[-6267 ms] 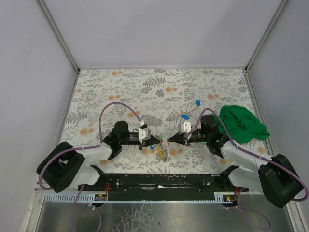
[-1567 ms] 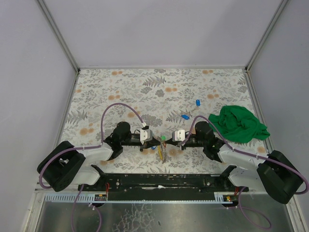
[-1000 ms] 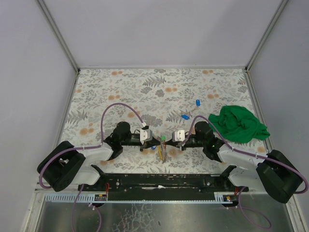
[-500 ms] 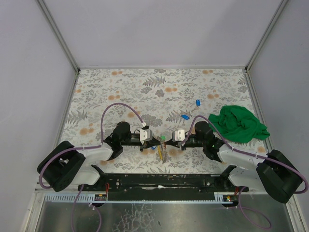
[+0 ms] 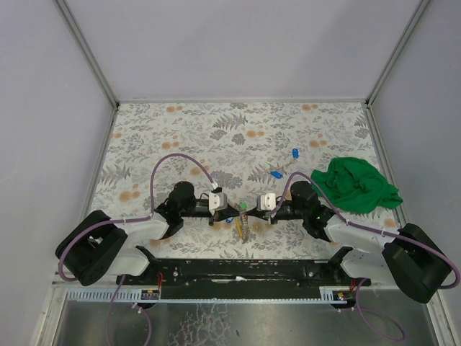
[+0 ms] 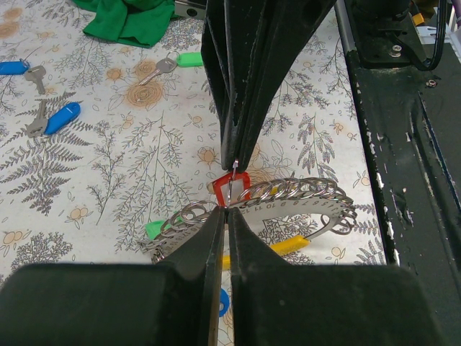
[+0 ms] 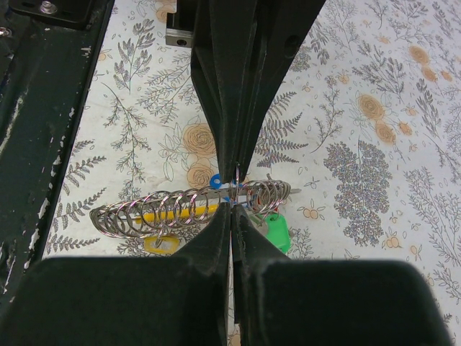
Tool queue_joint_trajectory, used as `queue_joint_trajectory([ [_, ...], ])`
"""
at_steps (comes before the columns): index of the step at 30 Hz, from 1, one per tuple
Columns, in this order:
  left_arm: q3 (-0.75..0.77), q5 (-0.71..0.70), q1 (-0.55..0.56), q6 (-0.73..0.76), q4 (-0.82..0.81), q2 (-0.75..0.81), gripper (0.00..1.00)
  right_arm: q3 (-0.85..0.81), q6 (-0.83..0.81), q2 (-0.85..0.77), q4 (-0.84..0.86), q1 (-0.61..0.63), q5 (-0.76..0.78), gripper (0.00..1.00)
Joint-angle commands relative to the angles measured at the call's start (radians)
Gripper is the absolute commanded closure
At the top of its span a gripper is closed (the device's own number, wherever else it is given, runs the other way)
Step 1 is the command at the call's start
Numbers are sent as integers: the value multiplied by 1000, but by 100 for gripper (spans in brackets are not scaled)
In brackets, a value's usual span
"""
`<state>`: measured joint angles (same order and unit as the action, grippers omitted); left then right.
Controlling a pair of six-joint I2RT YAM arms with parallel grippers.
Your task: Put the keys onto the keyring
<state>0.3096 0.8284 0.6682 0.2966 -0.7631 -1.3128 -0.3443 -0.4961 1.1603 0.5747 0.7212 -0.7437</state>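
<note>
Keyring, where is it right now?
In the top view the keyring is midway along the front edge of the table, where the left end effector and right end effector meet.

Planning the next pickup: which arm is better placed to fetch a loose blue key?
Probably right. The blue keys lie on its side, near the green cloth; the left end effector pinches the keyring.

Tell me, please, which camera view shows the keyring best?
The left wrist view: the keyring spreads as an arc of silvery coils, with a red tag at its middle. The right wrist view shows the keyring too, partly hidden. The top view gives only a tiny glint.
</note>
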Motion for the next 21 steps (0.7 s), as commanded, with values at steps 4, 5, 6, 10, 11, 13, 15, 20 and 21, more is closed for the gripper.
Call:
queue_joint_trajectory([
  [4,3,-10,8,-5,-83,4,100,-18,9,-24,44,12,13,100],
  [5,2,-13,7,-4,-84,6,100,-16,9,-26,44,12,14,100],
  [6,2,-14,7,-4,-83,6,100,-16,8,-27,44,12,14,100],
  [10,2,-15,7,-4,-83,6,100,-18,11,-24,44,12,6,100],
  [11,2,-16,7,-5,-82,6,100,-19,10,-24,45,12,5,100],
  [13,2,-15,8,-4,-81,6,100,-18,10,-25,45,11,4,100],
  [15,3,-15,7,-4,-81,6,100,-18,10,-25,44,12,7,100],
  [20,3,-5,7,-5,-82,5,100,-16,11,-28,48,11,17,100],
  [21,4,-4,7,-5,-81,4,100,-16,11,-27,49,12,18,100],
])
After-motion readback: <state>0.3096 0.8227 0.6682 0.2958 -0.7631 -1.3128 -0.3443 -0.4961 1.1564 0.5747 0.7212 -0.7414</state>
